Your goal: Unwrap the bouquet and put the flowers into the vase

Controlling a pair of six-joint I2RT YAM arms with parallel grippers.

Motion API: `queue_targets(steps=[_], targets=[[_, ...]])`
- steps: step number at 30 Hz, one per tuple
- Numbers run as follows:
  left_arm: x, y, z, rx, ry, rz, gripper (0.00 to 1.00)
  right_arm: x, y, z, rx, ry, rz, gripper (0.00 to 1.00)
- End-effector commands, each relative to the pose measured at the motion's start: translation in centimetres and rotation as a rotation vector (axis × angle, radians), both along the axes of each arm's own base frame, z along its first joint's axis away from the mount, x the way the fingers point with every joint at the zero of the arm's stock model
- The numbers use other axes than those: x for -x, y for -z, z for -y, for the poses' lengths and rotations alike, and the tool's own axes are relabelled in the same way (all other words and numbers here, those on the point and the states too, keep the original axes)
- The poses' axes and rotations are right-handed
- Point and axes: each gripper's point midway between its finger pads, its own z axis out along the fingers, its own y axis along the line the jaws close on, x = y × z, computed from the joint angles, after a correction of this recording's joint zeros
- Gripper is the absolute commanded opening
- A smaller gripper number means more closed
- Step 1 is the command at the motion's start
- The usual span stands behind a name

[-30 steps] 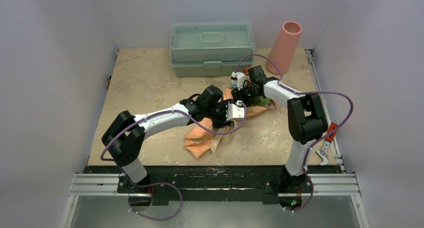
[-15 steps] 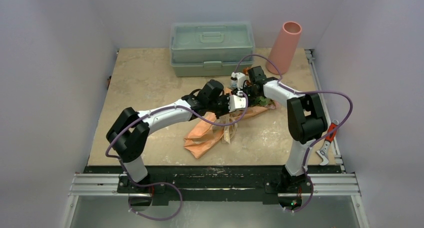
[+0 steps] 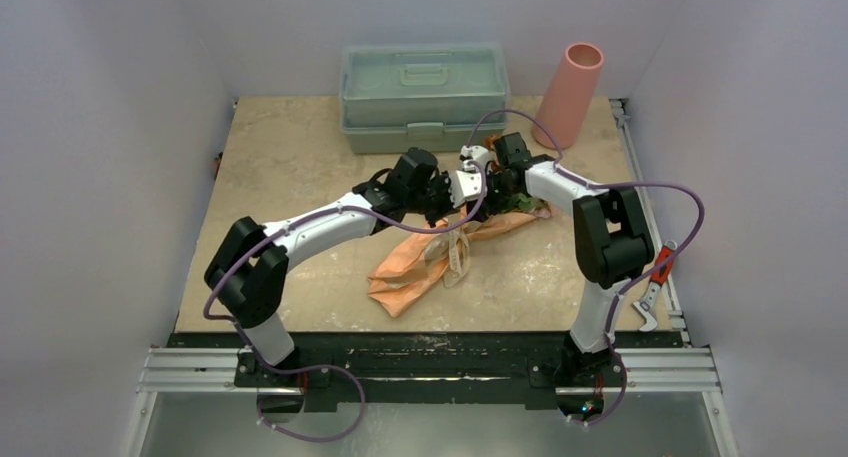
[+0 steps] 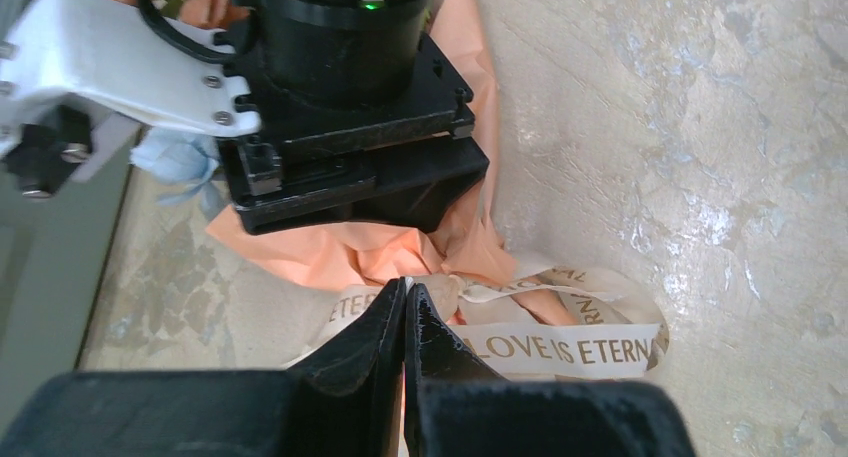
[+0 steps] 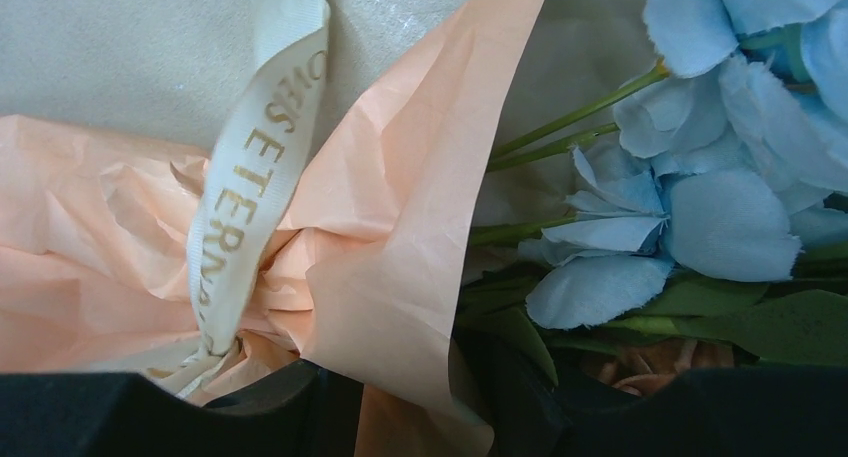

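The bouquet (image 3: 425,265) lies across the table's middle, its orange paper (image 4: 330,267) cinched by a beige ribbon (image 4: 560,347) with gold lettering. My left gripper (image 4: 405,287) is shut, its tips pinching the ribbon by the knot. From there the ribbon hangs down in loose loops. My right gripper (image 5: 420,407) is partly shut on the bouquet's paper fold just above the knot. Beside it are the flowers (image 5: 700,217), pale blue blooms on green stems. In the top view both grippers meet at the bouquet's upper part (image 3: 505,212). The pink vase (image 3: 570,92) stands upright at the back right.
A grey-green lidded box (image 3: 424,97) sits at the back centre, close behind the grippers. A red-handled tool (image 3: 655,277) lies on the right rail. In the left wrist view, the right arm's black wrist (image 4: 340,97) hangs right above the paper.
My left gripper has shut and moved back toward the right gripper, drawing the ribbon along. The right arm stays in place with its grip unchanged.
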Motion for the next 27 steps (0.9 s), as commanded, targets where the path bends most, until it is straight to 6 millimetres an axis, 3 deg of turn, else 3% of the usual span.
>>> queue_targets(steps=[1,9,16,27], targets=[[-1.5,-7.6,-0.3,0.16,-0.063,0.103,0.0,-0.1,2.4,1.0,0.071,-0.004,-0.002,0.5],[-2.3,-11.6,-2.1,0.223,-0.135,0.117,0.0,0.0,3.2,1.4,0.093,-0.007,-0.007,0.49],[-4.5,-14.0,-4.9,0.258,-0.234,0.126,0.0,-0.1,3.5,1.5,0.101,-0.012,-0.01,0.49],[-8.2,-19.9,-8.1,0.367,-0.388,0.182,0.0,0.0,3.8,1.6,0.11,-0.018,-0.013,0.49]])
